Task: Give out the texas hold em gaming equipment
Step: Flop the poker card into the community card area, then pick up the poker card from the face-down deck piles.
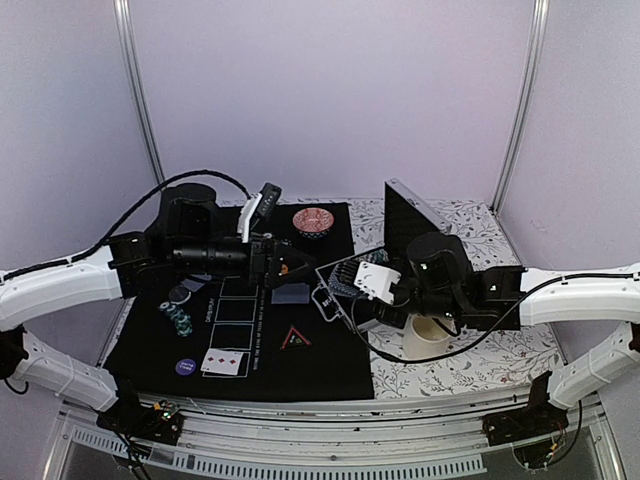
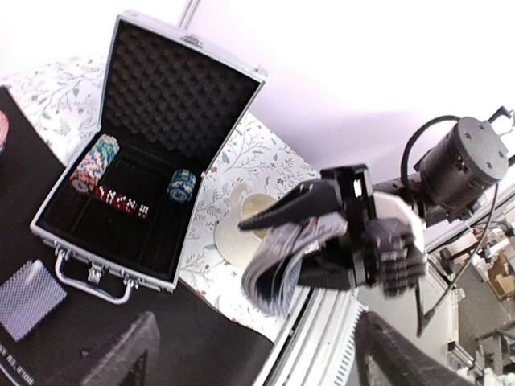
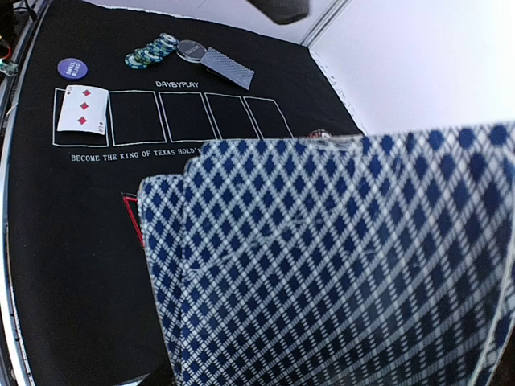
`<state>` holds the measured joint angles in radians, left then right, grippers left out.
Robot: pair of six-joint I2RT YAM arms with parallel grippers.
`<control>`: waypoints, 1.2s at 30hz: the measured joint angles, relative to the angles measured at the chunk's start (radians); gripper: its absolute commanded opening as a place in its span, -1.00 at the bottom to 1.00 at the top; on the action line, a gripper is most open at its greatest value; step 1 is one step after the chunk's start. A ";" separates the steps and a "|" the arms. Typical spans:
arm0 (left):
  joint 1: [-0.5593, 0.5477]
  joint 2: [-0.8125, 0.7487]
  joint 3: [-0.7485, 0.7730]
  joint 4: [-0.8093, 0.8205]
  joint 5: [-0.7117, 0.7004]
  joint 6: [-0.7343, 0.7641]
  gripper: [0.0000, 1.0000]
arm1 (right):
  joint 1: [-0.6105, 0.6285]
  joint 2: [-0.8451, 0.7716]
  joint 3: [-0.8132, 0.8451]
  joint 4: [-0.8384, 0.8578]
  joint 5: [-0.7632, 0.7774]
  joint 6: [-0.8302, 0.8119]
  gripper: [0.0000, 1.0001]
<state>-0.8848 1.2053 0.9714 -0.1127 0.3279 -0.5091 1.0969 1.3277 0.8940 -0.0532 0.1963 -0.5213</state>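
Observation:
My right gripper [image 1: 378, 285] is shut on a deck of blue-diamond-backed playing cards [image 3: 338, 265], held above the black mat's right edge; the deck fills the right wrist view. My left gripper [image 1: 283, 265] hangs open over the mat, its fingers [image 2: 121, 354] wide apart with nothing between them. One face-down card [image 1: 290, 294] lies on the mat just below it. A face-up diamonds card [image 3: 80, 108] sits in the first outlined box. Striped poker chips [image 3: 151, 50], a black disc [image 3: 191, 50], a purple disc [image 3: 72, 67] and another face-down card [image 3: 227, 68] lie at the mat's left. The red triangle marker [image 1: 295, 338] is mid-mat.
An open aluminium case [image 2: 113, 201] with chip rolls [image 2: 95, 162] and red dice stands at the mat's right edge. A white cup [image 1: 427, 338] stands under the right arm. A red patterned bowl [image 1: 313, 222] sits at the back of the mat.

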 measured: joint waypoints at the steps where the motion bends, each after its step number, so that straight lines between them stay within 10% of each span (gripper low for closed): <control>1: -0.004 0.019 0.018 0.006 0.000 0.027 0.53 | 0.002 0.005 0.001 0.000 -0.003 0.000 -0.14; 22: -0.045 0.190 0.087 0.044 -0.003 0.251 0.60 | 0.010 0.018 0.019 0.000 -0.056 0.000 -0.13; 36: -0.071 0.266 0.155 0.026 -0.047 0.276 -0.05 | 0.010 0.018 0.019 0.000 -0.046 0.002 -0.13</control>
<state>-0.9562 1.4712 1.1267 -0.0864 0.2813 -0.2329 1.1072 1.3460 0.9134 -0.0528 0.1505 -0.5190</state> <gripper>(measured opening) 0.493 0.440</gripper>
